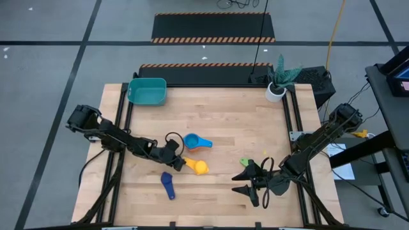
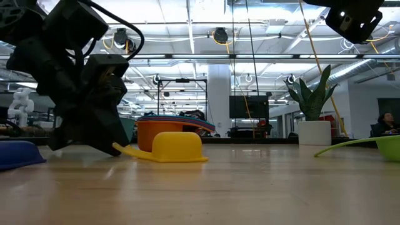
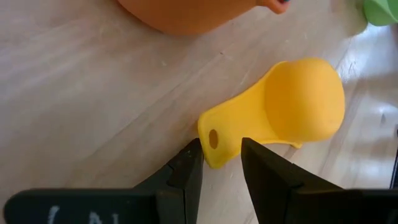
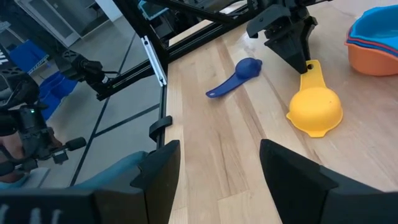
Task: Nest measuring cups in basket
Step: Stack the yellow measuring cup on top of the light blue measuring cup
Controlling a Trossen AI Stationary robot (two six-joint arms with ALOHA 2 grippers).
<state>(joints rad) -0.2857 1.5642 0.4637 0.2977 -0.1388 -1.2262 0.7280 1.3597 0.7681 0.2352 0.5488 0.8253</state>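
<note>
Near the middle of the table, one yellow measuring cup (image 1: 200, 167) is seen lying mouth down, its short handle pointing toward the left gripper (image 1: 177, 157). In the left wrist view the two dark fingers (image 3: 186, 171) are parted on either side of the handle's end, around it but not closed on it; nothing is grasped. Just beside the yellow cup, farther from the table's front edge, a stack of nested cups (image 1: 194, 142) is shown: a blue cup on top and an orange one at the bottom are clear, with a thin red rim visible between them in the right wrist view, so three cups are counted there. One dark blue measuring cup (image 1: 167, 184) lies alone nearer the front edge, apart from the others. One green measuring cup (image 1: 246, 162) lies to the right, close to the right gripper (image 1: 249, 182), which hovers above the table with its fingers spread and empty. Six cups are thus counted on the wood. One teal basket (image 1: 147, 91) stands at the far left corner, well apart from all the cups, with none of them seen inside it. One small potted plant (image 1: 279, 81) stands at the far right corner.
</note>
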